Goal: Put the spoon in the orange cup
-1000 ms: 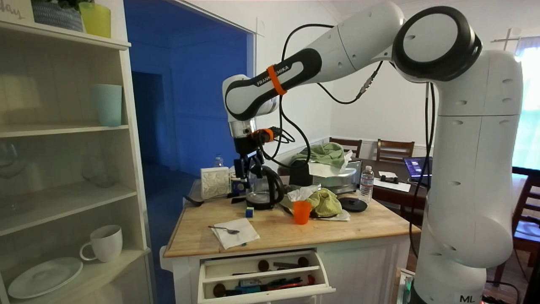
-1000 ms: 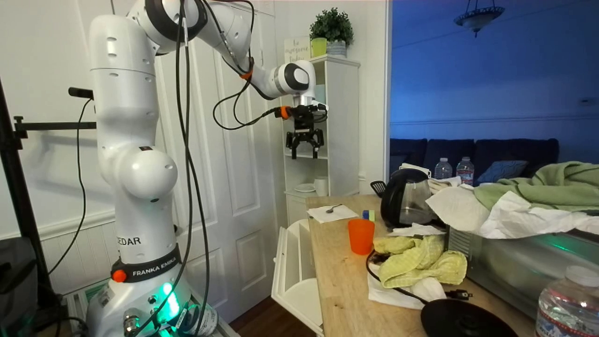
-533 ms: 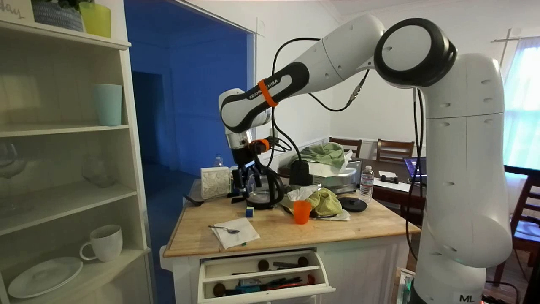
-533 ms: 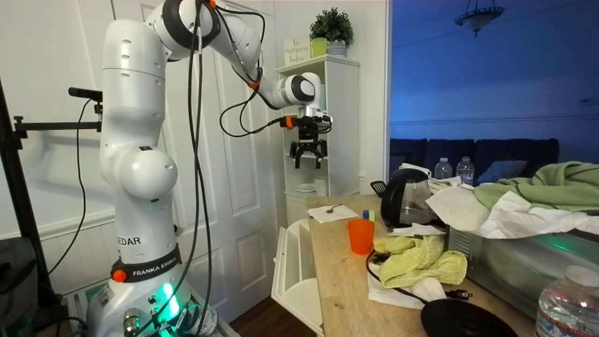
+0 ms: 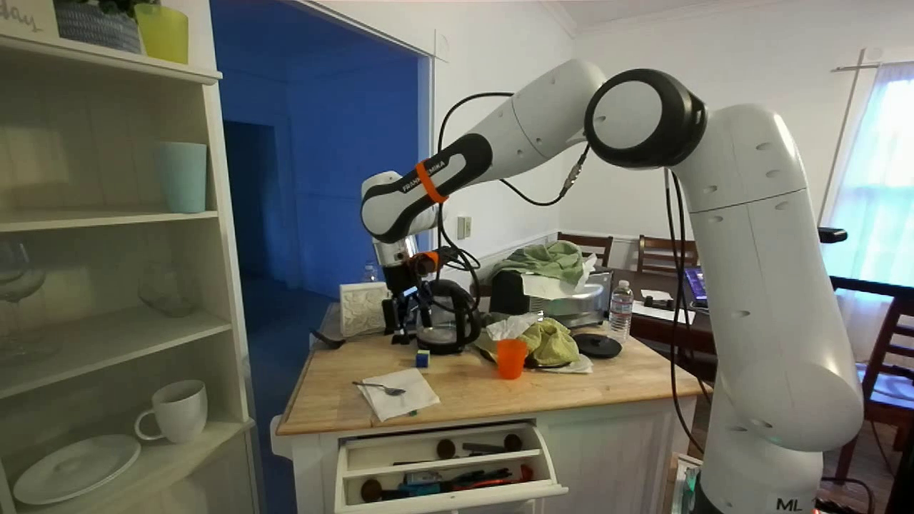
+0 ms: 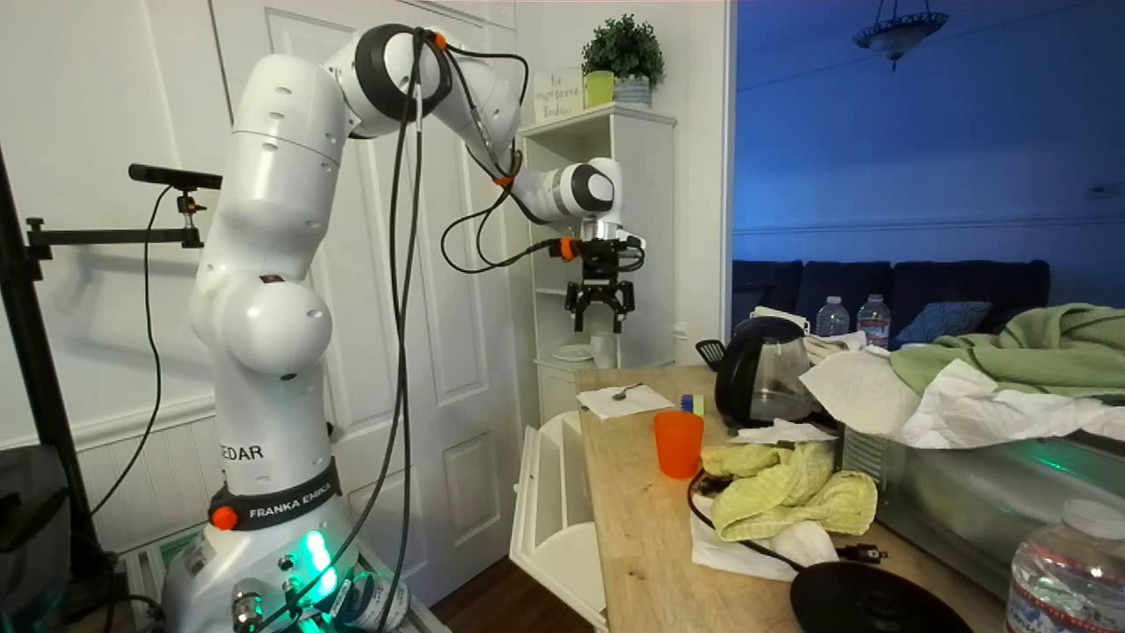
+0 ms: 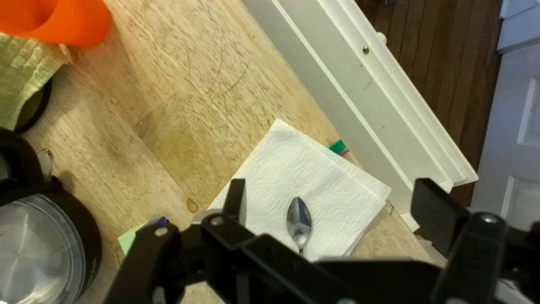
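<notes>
- The black gripper (image 7: 331,197) hangs above the square paper napkin (image 7: 320,177), jaws parted wide, holding nothing.
- The spoon (image 7: 299,221), shiny metal with an oval bowl, lies on the napkin, below the gripper; its long axis crosses the jaws' closing line, so I judge a straight descent would suit.
- The orange cup (image 6: 678,447), smooth and round, stands upright, well apart from the napkin, just beside a crumpled yellow-green cloth (image 6: 782,501).
- Under the napkin, the worktop (image 7: 181,84) is pale, scratched wood.

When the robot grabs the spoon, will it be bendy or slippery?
The spoon shines like metal, so it's probably stiff. It looks smooth and rounded, so it might slip from the gripper. It lies on a white napkin, so pushing it could slide that too.
</notes>
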